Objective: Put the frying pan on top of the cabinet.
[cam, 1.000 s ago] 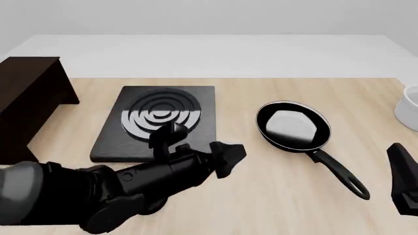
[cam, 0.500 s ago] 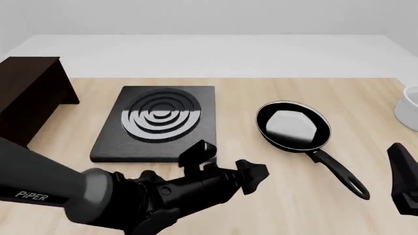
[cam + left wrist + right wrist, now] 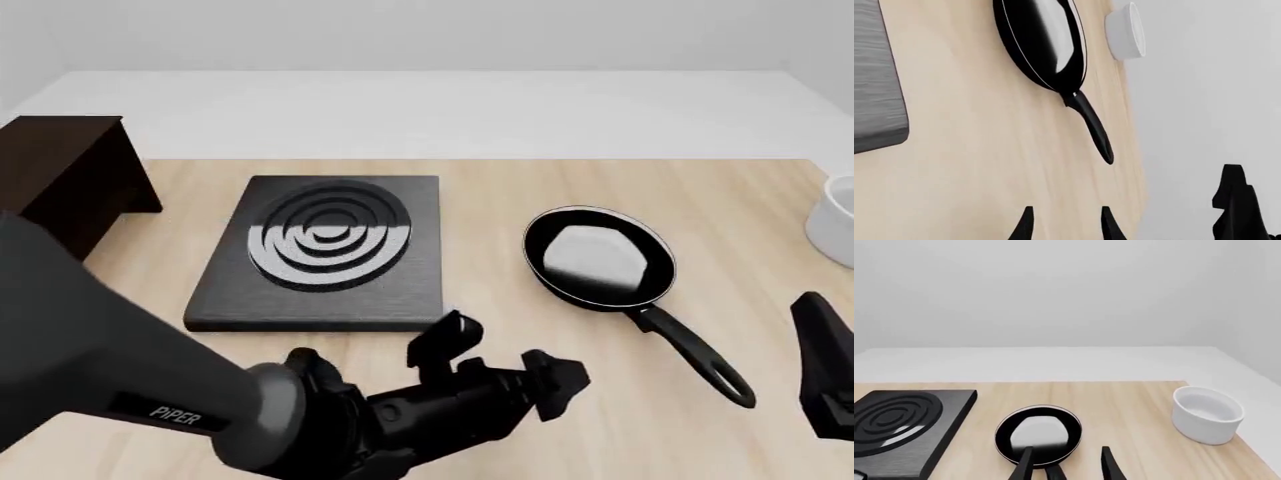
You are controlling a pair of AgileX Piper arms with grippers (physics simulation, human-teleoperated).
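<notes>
The frying pan (image 3: 598, 256) sits flat on the table (image 3: 747, 210), right of the stove plate (image 3: 327, 250), its handle (image 3: 694, 352) trailing toward the near right, which looks like the natural place to grab it. The left gripper (image 3: 507, 365) hangs low over the near edge with its jaws apart and empty, pointing right toward that handle. The right gripper (image 3: 1064, 462) hovers at the near right edge, to the right of the pan's handle, fingers apart, nothing held. The cabinet (image 3: 60, 190) stands at the far left, well apart from the pan. A white bowl (image 3: 1207, 414) sits at the right edge.
</notes>
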